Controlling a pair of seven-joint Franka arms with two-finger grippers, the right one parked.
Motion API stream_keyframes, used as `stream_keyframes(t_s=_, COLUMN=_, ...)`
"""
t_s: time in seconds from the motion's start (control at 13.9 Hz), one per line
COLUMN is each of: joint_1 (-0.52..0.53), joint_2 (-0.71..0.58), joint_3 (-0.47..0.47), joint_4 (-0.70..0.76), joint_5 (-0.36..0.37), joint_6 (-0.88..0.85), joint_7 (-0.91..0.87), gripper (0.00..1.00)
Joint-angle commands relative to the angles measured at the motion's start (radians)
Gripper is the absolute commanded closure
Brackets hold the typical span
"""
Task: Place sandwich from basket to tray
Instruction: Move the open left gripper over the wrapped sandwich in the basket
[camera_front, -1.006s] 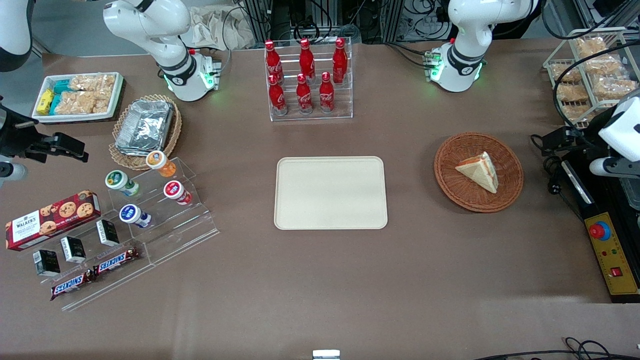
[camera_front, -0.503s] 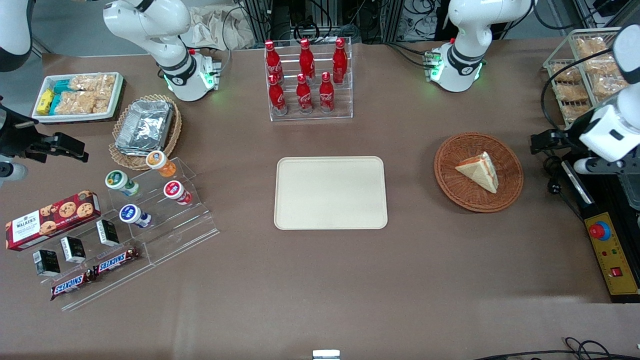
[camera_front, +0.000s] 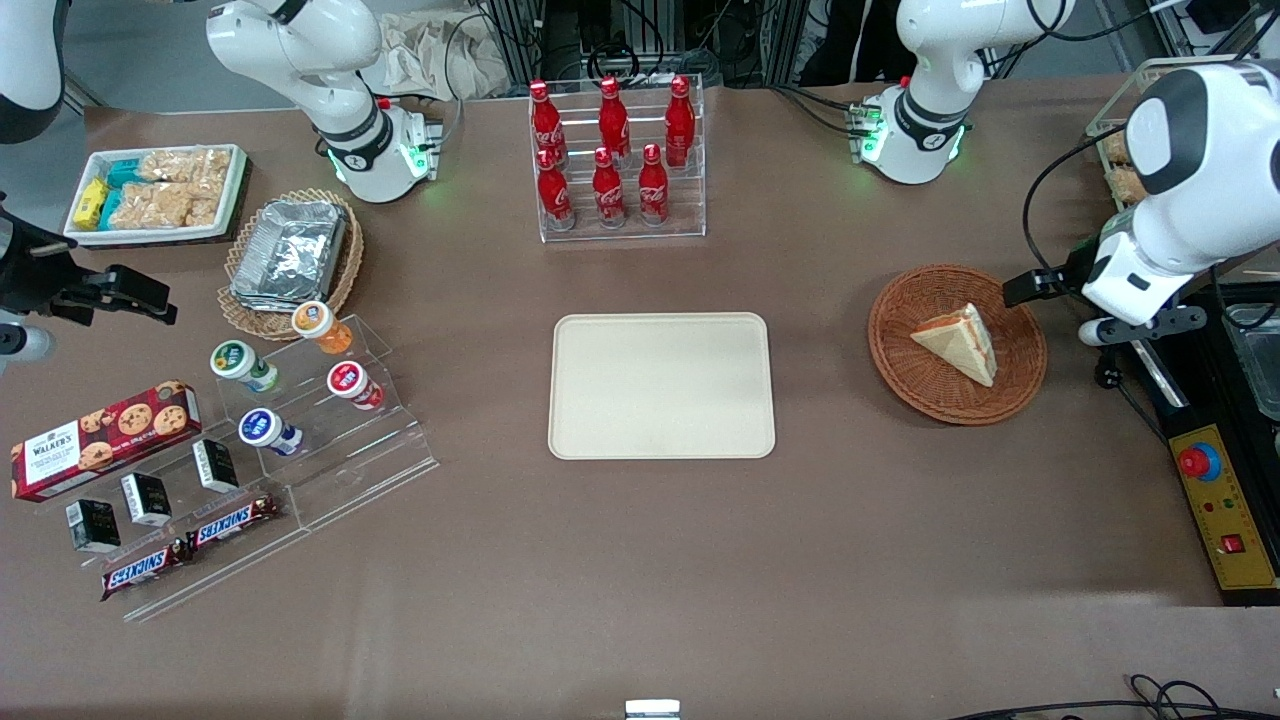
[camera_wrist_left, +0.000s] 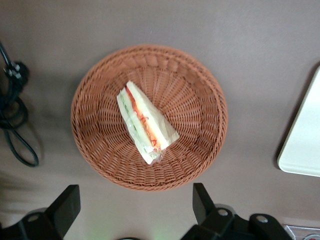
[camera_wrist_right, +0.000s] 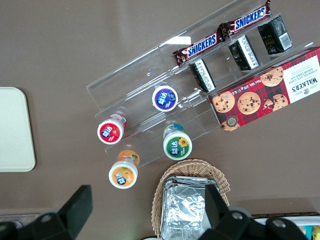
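The sandwich (camera_front: 958, 341), a pale bread wedge with orange and green filling, lies in the reddish-brown wicker basket (camera_front: 900, 360). In the left wrist view the sandwich (camera_wrist_left: 145, 122) rests near the middle of the basket (camera_wrist_left: 95, 150). My left gripper (camera_front: 1058, 303) hovers above the table just outside the basket's rim, toward the working arm's end. It is open (camera_wrist_left: 134, 205), with its fingers (camera_wrist_left: 202, 200) spread wide and nothing between them. The cream tray (camera_front: 661, 386) lies bare at the table's middle, and its edge (camera_wrist_left: 305, 145) shows in the wrist view.
A rack of red bottles (camera_front: 612, 155) stands farther from the front camera than the tray. A black cable (camera_wrist_left: 15, 125) lies beside the basket. A yellow control box (camera_front: 1222, 515) sits at the working arm's end. Snacks, yoghurt cups and a foil-container basket (camera_front: 290, 255) crowd the parked arm's end.
The left arm has swung in from the table's end toward the basket, bringing the gripper up to the basket's rim. The sandwich, basket and tray have not moved.
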Motion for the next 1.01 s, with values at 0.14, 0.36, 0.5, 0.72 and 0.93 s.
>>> stream_keyframes(t_s=0.14, joint_1=0.061, joint_2=0.01, joint_3=-0.006, joint_4=-0.074, joint_5=-0.093, joint_6=0.06, joint_7=-0.08, gripper=0.0)
stream_keyframes(t_s=0.36, joint_1=0.087, joint_2=0.047, joint_3=-0.006, joint_4=-0.094, joint_5=-0.147, joint_6=0.097, joint_7=-0.137, gripper=0.0)
stream_keyframes(t_s=0.5, joint_1=0.108, joint_2=0.09, joint_3=-0.006, joint_4=-0.096, joint_5=-0.176, joint_6=0.1, joint_7=-0.237, gripper=0.0)
stream_keyframes(t_s=0.72, joint_1=0.118, joint_2=0.153, joint_3=-0.006, joint_4=-0.097, joint_5=-0.237, joint_6=0.108, joint_7=-0.285, gripper=0.0)
stream_keyframes(t_s=0.93, joint_1=0.127, joint_2=0.197, joint_3=-0.006, joint_4=-0.143, joint_5=-0.289, joint_6=0.187, joint_7=-0.286, gripper=0.0)
